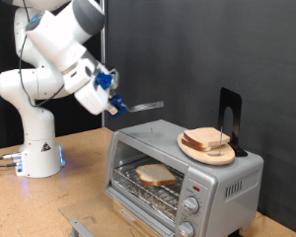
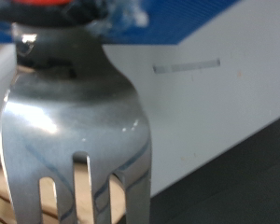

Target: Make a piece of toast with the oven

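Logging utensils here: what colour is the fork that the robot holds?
Shiny silver metal fork, best seen in the wrist view.

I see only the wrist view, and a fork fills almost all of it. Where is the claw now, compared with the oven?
Observer: The claw hangs above the oven, toward the exterior view's left, gripping the fork.
Operator: Is any bread inside the oven?
Observer: Yes, the piece of toast lies on the rack inside.
Operator: Is something on the oven's top?
Observer: A plate with stacked bread slices sits there.
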`<state>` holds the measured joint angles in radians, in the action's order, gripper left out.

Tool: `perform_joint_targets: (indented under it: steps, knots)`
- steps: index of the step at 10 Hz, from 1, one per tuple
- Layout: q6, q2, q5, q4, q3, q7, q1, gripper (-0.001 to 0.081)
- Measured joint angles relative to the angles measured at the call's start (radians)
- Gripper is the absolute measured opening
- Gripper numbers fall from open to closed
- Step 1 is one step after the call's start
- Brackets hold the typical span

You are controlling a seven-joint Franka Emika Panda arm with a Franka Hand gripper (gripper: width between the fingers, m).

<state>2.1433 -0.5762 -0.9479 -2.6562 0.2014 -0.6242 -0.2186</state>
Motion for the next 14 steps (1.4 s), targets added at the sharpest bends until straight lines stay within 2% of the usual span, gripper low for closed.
perform_joint_targets:
  steps: [4, 6, 8, 12, 13, 14]
  knots:
    - [0.128, -0.017, -0.051, 0.002, 0.172, 0.125, 0.054, 0.0466]
    - [0.187, 0.003, -0.067, -0.001, 0.247, 0.159, 0.061, 0.0466]
    - [0.223, 0.031, -0.085, -0.003, 0.287, 0.162, 0.062, 0.0466]
    - [0.249, 0.062, -0.109, -0.008, 0.302, 0.161, 0.061, 0.0466]
    - [0.259, 0.068, -0.109, -0.009, 0.304, 0.161, 0.061, 0.0544]
    - [0.267, 0.077, -0.109, -0.009, 0.305, 0.161, 0.06, 0.0681]
